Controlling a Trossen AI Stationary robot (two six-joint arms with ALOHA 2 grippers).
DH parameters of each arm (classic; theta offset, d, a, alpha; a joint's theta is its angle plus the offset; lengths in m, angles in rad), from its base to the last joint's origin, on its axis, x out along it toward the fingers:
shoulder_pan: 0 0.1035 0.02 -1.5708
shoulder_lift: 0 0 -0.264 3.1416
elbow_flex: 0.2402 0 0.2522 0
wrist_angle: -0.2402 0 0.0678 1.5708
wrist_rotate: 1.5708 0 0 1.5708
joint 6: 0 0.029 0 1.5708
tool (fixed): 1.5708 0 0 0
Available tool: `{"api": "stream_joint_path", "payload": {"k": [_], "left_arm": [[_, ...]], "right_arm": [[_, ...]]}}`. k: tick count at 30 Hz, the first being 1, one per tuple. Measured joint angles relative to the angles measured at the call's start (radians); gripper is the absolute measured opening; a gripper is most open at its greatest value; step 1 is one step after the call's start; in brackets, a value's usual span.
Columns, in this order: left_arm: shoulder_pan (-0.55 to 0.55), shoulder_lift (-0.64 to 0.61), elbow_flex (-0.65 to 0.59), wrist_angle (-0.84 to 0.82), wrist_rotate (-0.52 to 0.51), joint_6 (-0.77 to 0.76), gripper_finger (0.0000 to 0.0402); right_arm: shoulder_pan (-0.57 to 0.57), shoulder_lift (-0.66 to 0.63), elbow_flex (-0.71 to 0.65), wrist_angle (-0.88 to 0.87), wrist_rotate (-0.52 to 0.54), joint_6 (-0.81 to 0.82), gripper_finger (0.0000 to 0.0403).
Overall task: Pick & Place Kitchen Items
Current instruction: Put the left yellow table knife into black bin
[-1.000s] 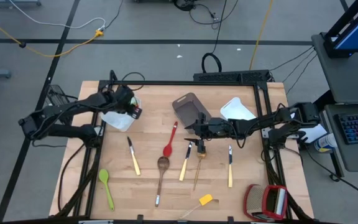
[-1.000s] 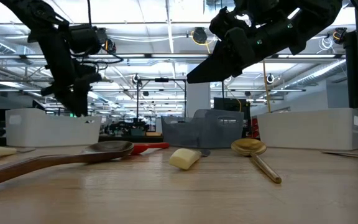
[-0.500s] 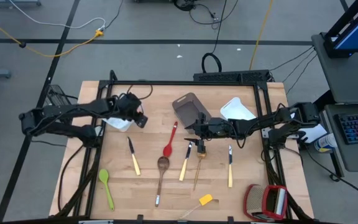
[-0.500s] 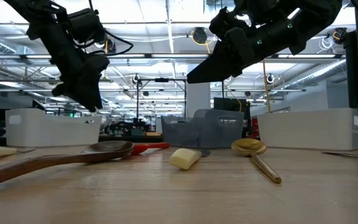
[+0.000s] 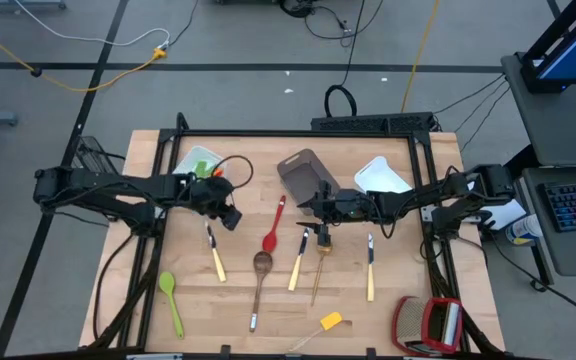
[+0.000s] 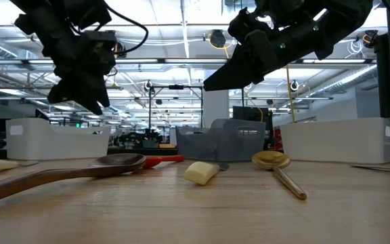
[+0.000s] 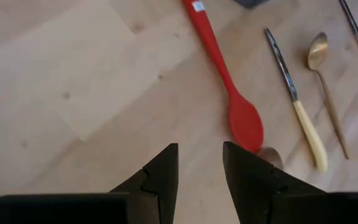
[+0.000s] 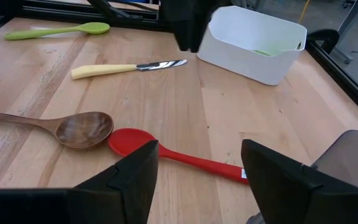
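Left gripper [image 5: 230, 217], fingers parted and empty, hangs above the table near the pale-handled knife [image 5: 214, 251] — apparently between picks — next, descend and close on it.

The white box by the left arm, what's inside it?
Inside the white box lie a green utensil and something orange at its edge. The right wrist view shows only a bit of green over the wall; the rest of the inside is hidden.
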Motion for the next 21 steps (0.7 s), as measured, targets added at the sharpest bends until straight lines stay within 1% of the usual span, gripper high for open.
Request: {"api": "stream_joint_path", "payload": {"k": [4, 11, 15, 21], "left_arm": [[-0.074, 0.0, 0.054, -0.083, -0.018, -0.094, 0.0129], [-0.235, 0.0, 0.198, -0.267, -0.154, -0.231, 0.0129], [-0.308, 0.0, 0.211, -0.345, -0.219, -0.373, 0.0129], [-0.393, 0.015, 0.211, -0.471, -0.225, -0.612, 0.0129]], "right_arm": [[0.0, 0.0, 0.0, 0.0, 0.0, 0.0, 0.0223], [0.0, 0.0, 0.0, -0.023, 0.0, 0.0, 0.0224], [0.0, 0.0, -0.001, -0.044, 0.0, 0.0, 0.0224], [0.0, 0.0, -0.001, -0.053, 0.0, -0.035, 0.0224]]}}
